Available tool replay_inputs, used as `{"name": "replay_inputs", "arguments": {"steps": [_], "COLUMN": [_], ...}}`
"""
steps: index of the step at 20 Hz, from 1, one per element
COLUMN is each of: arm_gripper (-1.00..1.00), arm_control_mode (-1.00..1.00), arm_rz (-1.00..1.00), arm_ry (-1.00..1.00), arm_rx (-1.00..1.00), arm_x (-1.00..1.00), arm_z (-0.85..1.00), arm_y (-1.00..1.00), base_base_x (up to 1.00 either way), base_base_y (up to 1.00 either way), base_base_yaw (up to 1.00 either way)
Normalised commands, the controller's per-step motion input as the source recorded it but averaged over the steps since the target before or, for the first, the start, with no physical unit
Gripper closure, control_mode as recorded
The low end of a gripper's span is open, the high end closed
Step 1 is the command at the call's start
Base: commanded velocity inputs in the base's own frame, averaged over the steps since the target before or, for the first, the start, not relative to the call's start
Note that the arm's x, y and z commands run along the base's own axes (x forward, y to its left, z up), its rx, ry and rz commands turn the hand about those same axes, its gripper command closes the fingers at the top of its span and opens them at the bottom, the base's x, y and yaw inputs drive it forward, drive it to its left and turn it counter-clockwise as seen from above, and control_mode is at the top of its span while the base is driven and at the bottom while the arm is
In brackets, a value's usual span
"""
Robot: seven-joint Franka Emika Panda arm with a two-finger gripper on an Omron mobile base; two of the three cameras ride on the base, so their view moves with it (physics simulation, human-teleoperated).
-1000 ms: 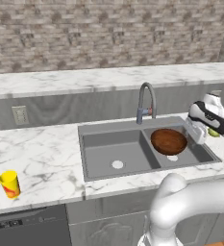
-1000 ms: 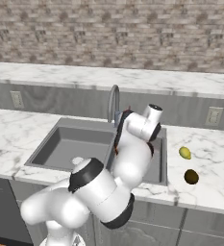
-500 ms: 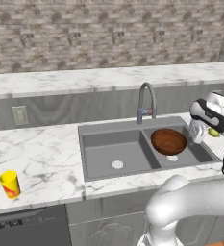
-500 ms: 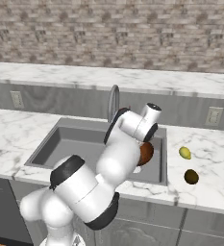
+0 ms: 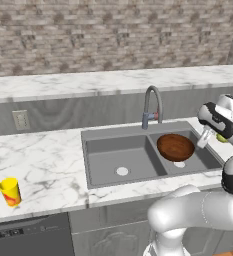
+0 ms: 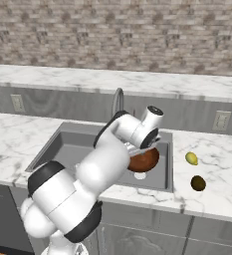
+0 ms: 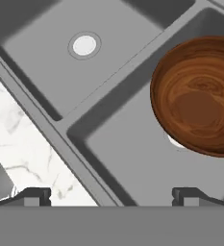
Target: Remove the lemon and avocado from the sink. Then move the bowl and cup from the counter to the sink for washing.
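Note:
The reddish-brown bowl (image 5: pixel 175 146) lies in the right basin of the grey sink (image 5: pixel 103 160), partly over its white drain. My gripper (image 5: pixel 204 138) hovers open just right of the bowl, above the sink's right edge, holding nothing. In the hand view its fingertips (image 7: pixel 34 194) stand wide apart over the basin, with the bowl (image 7: pixel 200 108) at the right. The lemon (image 6: pixel 191 158) and the dark avocado (image 6: pixel 198 183) rest on the counter right of the sink (image 6: pixel 62 144). The yellow cup (image 5: pixel 10 192) stands far left on the counter, near its front edge.
A curved metal faucet (image 5: pixel 152 102) rises behind the divider between the basins. The left basin holds just its white drain (image 7: pixel 84 45). White marble counter (image 5: pixel 43 160) runs on both sides of the sink, under a grey backsplash with an outlet (image 5: pixel 21 120).
The hand has stayed nearly in place above the sink's right edge while the arm's lower links swung around. The bowl lies still in the right basin.

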Motion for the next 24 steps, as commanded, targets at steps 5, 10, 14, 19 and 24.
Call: {"name": "replay_inputs", "arguments": {"steps": [5, 10, 14, 19, 24], "arm_gripper": [-1.0, -1.0, -1.0, -1.0, -1.0], "arm_control_mode": [-1.0, -1.0, -1.0, -1.0, -1.0], "arm_rz": [-0.34, -0.36, -0.24, -0.12, -0.01], "arm_ry": [0.03, 0.0, 0.01, 0.01, 0.05], "arm_rx": [0.0, 0.0, 0.0, 0.0, -0.01], "arm_x": [-0.16, -0.23, -0.19, -0.15, -0.11], "arm_z": [0.14, 0.12, 0.2, 0.21, 0.18], "arm_y": [0.12, 0.17, 0.14, 0.2, 0.24], "base_base_x": [0.0, 0.0, 0.0, 0.0, 0.0], "base_base_y": [0.0, 0.0, 0.0, 0.0, 0.0], "base_base_yaw": [0.0, 0.0, 0.0, 0.0, 0.0]}}
